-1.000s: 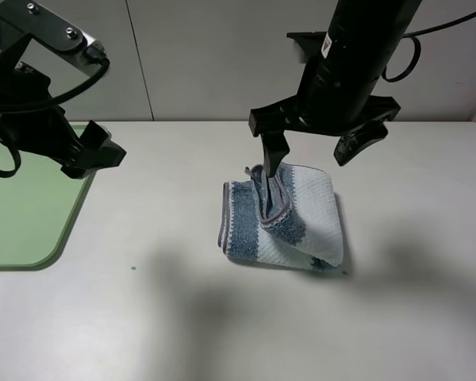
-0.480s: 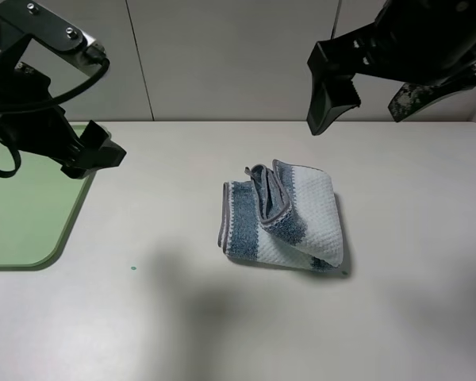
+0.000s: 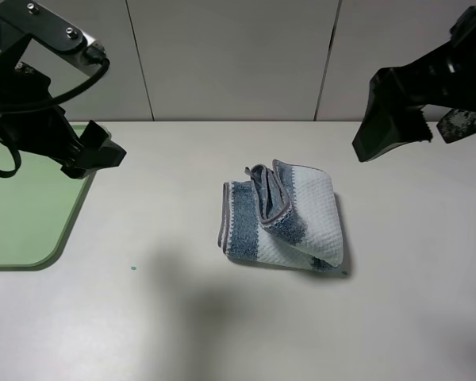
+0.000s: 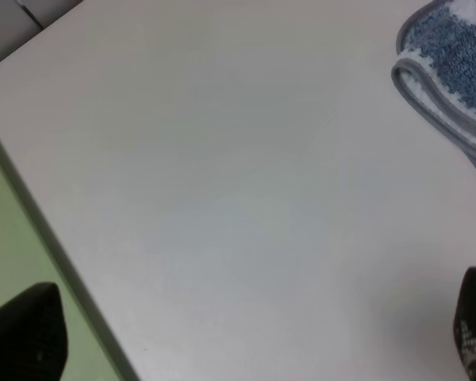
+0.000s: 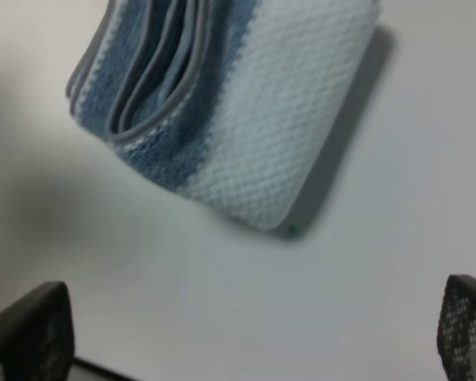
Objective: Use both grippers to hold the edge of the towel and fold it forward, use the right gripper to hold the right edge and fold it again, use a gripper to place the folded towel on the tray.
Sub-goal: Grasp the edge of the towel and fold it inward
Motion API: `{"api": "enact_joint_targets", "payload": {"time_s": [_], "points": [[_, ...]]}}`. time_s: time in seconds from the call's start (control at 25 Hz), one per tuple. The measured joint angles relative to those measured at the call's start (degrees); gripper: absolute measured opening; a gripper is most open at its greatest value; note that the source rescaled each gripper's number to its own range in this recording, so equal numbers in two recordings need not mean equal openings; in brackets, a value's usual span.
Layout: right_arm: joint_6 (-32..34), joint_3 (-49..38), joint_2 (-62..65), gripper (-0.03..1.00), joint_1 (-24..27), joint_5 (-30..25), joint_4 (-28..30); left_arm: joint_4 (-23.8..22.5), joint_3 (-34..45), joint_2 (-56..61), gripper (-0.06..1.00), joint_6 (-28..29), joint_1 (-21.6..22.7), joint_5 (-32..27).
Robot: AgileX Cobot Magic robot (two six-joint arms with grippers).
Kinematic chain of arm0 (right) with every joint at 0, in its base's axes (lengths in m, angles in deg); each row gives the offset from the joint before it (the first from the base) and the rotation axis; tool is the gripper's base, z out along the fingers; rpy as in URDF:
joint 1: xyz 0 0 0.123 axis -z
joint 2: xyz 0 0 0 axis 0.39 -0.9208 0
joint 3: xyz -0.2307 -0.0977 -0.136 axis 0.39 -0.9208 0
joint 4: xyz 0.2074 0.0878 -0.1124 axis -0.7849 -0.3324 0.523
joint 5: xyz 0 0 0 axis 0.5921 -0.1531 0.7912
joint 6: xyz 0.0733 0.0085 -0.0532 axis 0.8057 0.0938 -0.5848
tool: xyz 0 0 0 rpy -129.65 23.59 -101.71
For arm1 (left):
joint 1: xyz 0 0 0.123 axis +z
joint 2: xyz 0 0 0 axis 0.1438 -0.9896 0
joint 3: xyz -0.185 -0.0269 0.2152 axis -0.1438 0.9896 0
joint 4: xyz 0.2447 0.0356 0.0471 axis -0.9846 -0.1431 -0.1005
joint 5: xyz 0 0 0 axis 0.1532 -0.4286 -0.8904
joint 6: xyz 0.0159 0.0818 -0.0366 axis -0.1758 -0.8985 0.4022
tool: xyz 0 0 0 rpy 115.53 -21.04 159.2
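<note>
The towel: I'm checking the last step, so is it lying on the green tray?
No, the towel lies folded on the white table, clearly apart from the tray at the left edge of the exterior view.

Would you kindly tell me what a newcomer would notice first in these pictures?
The folded blue and pale-striped terry towel lies bunched in the middle of the white table, its grey hem layers showing. The black right gripper hangs open above and to its right, holding nothing. On the left, the black left gripper hovers open over the edge of the flat light green plastic tray.
</note>
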Motion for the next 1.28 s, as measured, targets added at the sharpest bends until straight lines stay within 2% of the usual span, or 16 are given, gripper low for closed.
{"api": "enact_joint_targets", "payload": {"time_s": [0.2,0.36,0.44,0.6,0.72,0.96,1.16,1.28], "points": [[-1.63,-0.26,4.40,1.00,0.00,-0.08,2.10,0.00,0.00,0.00,0.98,0.00,0.00,0.00],[-7.26,-0.35,6.35,1.00,0.37,-0.08,3.09,0.00,0.00,0.00,0.98,0.00,0.00,0.00],[-10.13,-0.35,7.73,1.00,2.21,-0.08,1.90,0.00,0.00,0.00,0.98,0.00,0.00,0.00],[-12.96,-1.45,11.15,1.00,9.78,-0.02,-2.58,0.00,0.00,0.00,0.98,0.00,0.00,0.00],[-16.99,-5.81,14.59,1.00,16.10,0.68,-5.43,0.00,0.00,0.00,0.98,0.00,0.00,0.00],[-22.66,-21.18,25.38,1.00,26.35,9.02,-10.42,0.00,0.00,0.00,0.98,0.00,0.00,0.06],[-23.09,-31.28,34.23,1.00,28.64,13.32,-11.12,0.00,0.00,0.00,0.98,0.00,0.00,0.13],[-23.09,-34.78,38.78,1.00,29.75,13.65,-10.62,0.00,0.00,0.00,0.98,0.00,0.00,0.13]]}}
